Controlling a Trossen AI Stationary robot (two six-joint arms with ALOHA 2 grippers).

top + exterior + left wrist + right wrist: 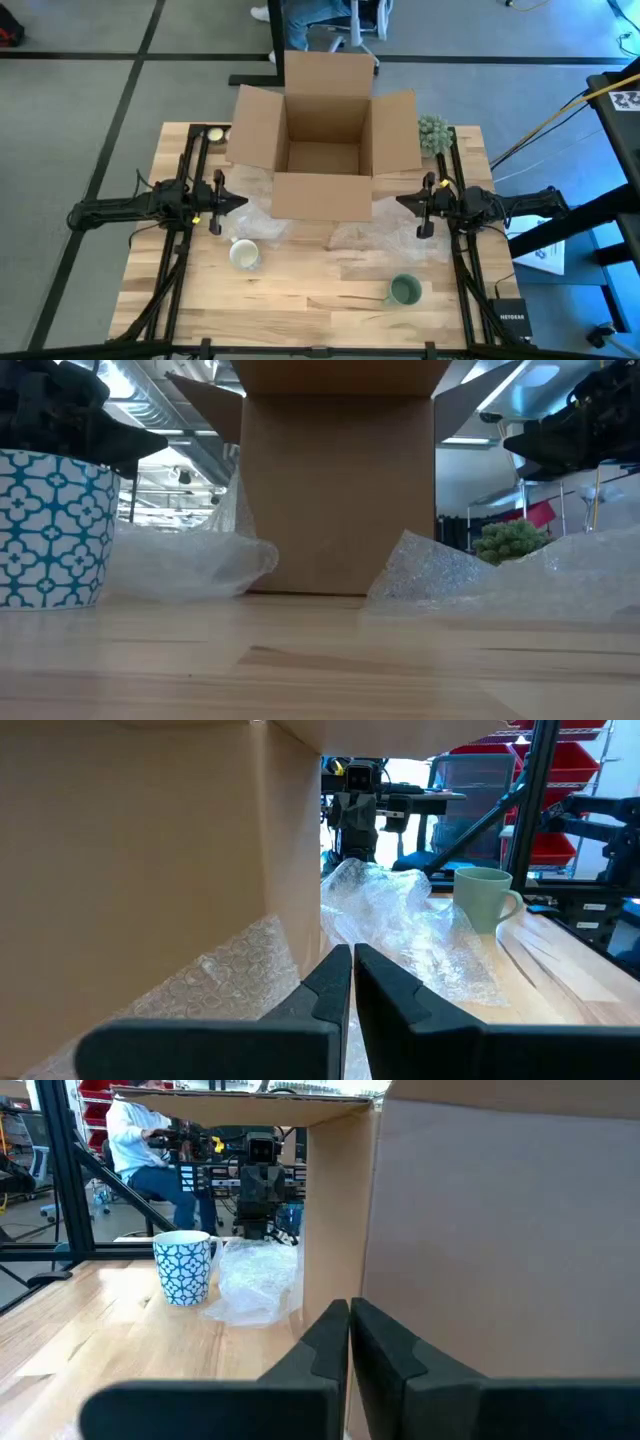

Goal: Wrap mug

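Open cardboard box (pixel 325 150) on a wooden table (pixel 300 300); crinkled clear bubble wrap (pixel 385 238) before it; patterned blue-white mug (pixel 245 254) near the left gripper (pixel 240 200), smooth green mug (pixel 405 290) near the right gripper (pixel 400 200); both jaws closed, empty.

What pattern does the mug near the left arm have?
The mug is white with a blue geometric tile pattern, best seen in the low view.

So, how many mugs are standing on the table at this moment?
2. The patterned mug stands near the left gripper; the green mug stands toward the front right. The inside of the cardboard box shows no further mug.
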